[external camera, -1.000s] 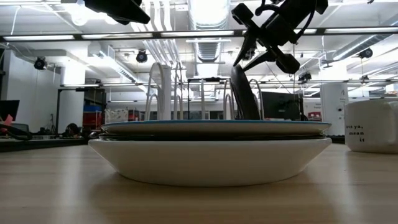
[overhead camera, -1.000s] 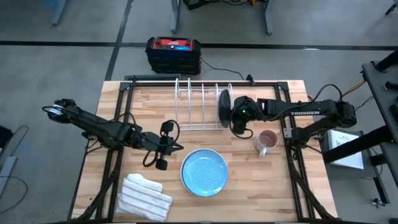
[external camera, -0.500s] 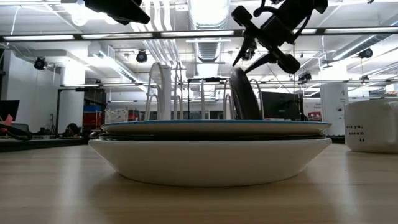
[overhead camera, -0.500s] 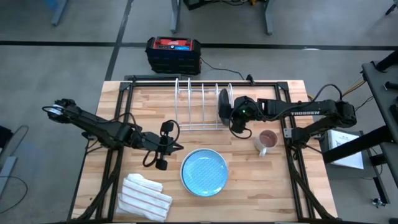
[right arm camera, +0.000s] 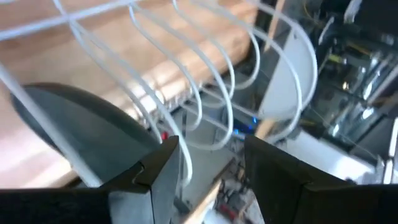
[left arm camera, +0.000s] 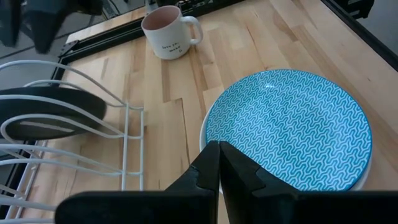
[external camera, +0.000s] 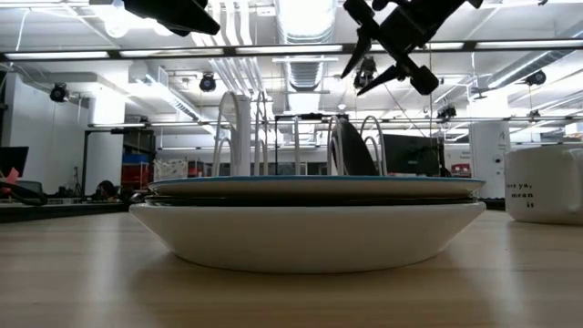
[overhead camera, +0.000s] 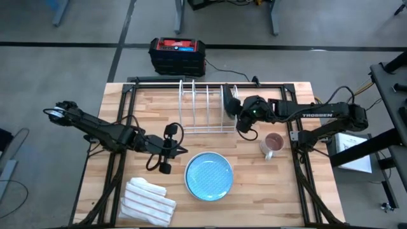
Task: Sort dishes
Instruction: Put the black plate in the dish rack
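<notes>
A dark blue-grey dish (overhead camera: 225,103) stands on edge in the right-hand slot of the white wire rack (overhead camera: 202,108), leaning against the wires (right arm camera: 81,134). My right gripper (overhead camera: 239,114) hovers open just above and to the right of it (external camera: 390,44), with the dish outside its fingers (right arm camera: 158,171). The light blue dish (overhead camera: 209,176) lies on top of a stack whose lowest dish is white (external camera: 308,235). My left gripper (overhead camera: 166,151) hangs shut above the table to the left of that stack (left arm camera: 219,167).
A white mug (overhead camera: 272,144) stands right of the rack. A folded striped cloth (overhead camera: 148,201) lies at the near left. A black and red box (overhead camera: 177,54) sits on the floor beyond the far edge. Bare wood (overhead camera: 267,191) shows right of the stack.
My right gripper has opened, let go of the dark dish, rolled a little and risen clear of it. The dish has tipped over and now leans lower in the rack's wires.
</notes>
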Tool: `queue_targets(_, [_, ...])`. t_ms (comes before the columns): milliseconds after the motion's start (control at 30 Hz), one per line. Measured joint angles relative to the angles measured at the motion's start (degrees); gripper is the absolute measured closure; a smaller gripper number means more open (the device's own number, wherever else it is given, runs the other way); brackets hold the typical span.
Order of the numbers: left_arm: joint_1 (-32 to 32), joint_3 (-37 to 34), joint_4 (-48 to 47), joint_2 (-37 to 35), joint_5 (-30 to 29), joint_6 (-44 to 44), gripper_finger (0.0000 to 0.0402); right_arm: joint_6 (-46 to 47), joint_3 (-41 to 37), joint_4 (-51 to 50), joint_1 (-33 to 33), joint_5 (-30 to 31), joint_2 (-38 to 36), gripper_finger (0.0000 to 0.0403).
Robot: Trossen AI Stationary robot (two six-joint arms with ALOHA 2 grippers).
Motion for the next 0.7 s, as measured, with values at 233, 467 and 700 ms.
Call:
queue_targets(233, [0.01, 0.00, 0.00, 0.00, 0.00, 0.00, 0.0401, 6.82, 0.02, -0.07, 1.06, 9.56, -3.02, 0.0239])
queue_targets(467, [0.01, 0.00, 0.03, 0.00, 0.00, 0.00, 0.0401, 39.84, 0.04, 3.84, 0.76, 9.78, -5.67, 0.0261])
queue_targets(700, [0.05, 0.01, 1.33, 0.00, -0.07, 0.08, 0.0401, 76.34, 0.13, 3.23, -1.17, 10.56, -4.40, 0.0324])
